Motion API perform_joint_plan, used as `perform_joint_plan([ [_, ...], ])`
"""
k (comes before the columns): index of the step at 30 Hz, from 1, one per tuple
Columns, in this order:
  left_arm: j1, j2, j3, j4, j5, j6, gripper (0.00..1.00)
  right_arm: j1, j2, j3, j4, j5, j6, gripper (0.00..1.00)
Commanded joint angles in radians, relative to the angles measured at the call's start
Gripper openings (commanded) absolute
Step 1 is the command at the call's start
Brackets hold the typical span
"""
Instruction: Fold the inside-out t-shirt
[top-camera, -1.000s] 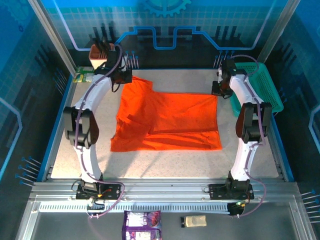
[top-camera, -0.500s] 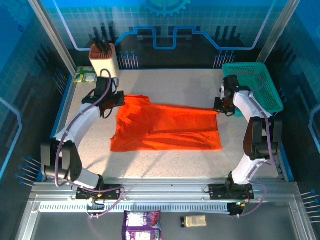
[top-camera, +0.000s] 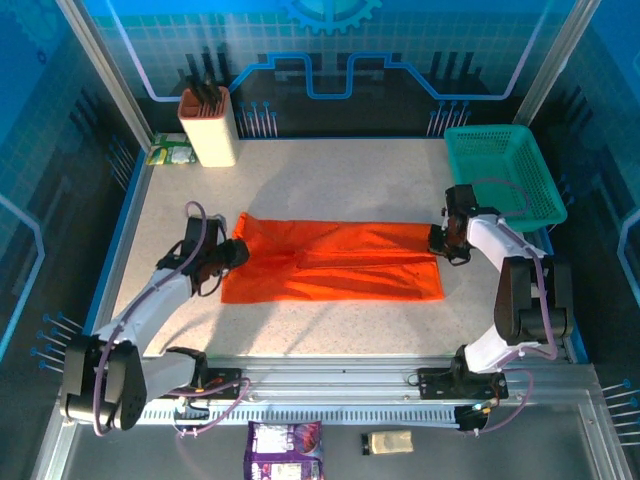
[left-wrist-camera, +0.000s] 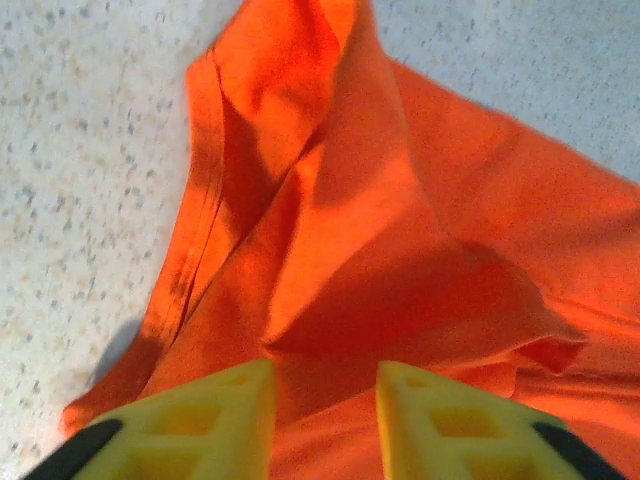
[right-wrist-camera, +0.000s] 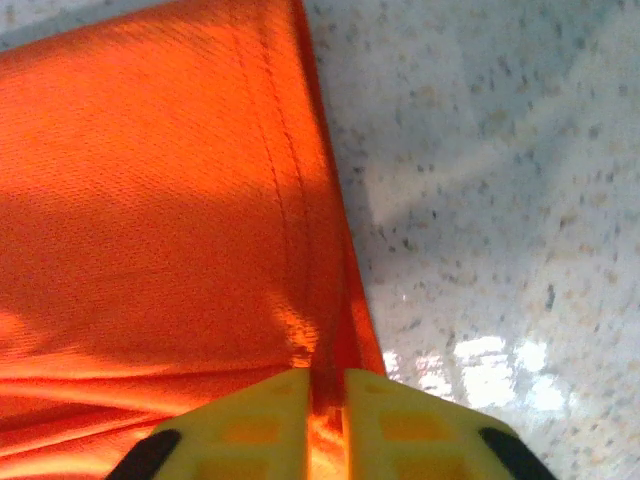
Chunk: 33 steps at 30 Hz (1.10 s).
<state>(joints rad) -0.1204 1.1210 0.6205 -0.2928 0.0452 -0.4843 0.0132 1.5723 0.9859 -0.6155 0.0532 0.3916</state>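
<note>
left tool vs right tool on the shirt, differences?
The left tool has jaws clearly apart over rumpled t-shirt folds; the right tool has jaws nearly together, a hem running between them. The left tool is at the bunched end, the right tool at a flat straight edge. Both sit low at the cloth.

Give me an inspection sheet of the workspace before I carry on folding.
Surface: speckled pale tabletop, bare around the shirt.
Job's things: orange-red cloth t-shirt, a flat long band between the claws.
Clutter: teal-green plastic mesh basket far right; beige tool holder far left; purple packet at near edge.
Claws: left claw parted over shirt's left end; right claw slightly open around right hem.
Cables: purple cables trailing behind both claws.
Surroundings: blue panelled walls.
</note>
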Motion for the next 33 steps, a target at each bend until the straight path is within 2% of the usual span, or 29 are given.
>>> perform_joint_plan([
  [1,0.005,-0.063,-0.015,0.045,0.047,-0.085,0.36,0.020,-0.069,-0.007,0.018,0.026,0.039,0.25],
  [7,0.004,-0.036,0.065,-0.002,0.125,-0.067,0.35,0.079,-0.067,0.070,-0.029,0.029,0.028,0.28],
  [12,-0.032,0.084,0.178,-0.076,0.160,-0.043,0.34,0.173,0.007,0.153,-0.028,-0.088,0.017,0.28],
  [14,-0.065,0.137,0.227,-0.126,0.142,-0.028,0.34,0.215,0.046,0.188,-0.025,-0.160,0.012,0.28],
  [17,-0.080,0.202,0.281,-0.232,0.055,-0.035,0.34,0.301,0.105,0.244,-0.019,-0.236,0.034,0.28],
  [22,-0.020,0.234,0.265,-0.258,0.087,-0.042,0.34,0.451,0.193,0.297,0.078,-0.375,0.157,0.30],
  [27,0.089,0.253,0.203,-0.204,0.245,-0.062,0.35,0.589,0.325,0.357,0.178,-0.441,0.265,0.37],
  [33,0.107,0.309,0.190,-0.221,0.287,-0.043,0.34,0.685,0.456,0.439,0.252,-0.476,0.349,0.42],
])
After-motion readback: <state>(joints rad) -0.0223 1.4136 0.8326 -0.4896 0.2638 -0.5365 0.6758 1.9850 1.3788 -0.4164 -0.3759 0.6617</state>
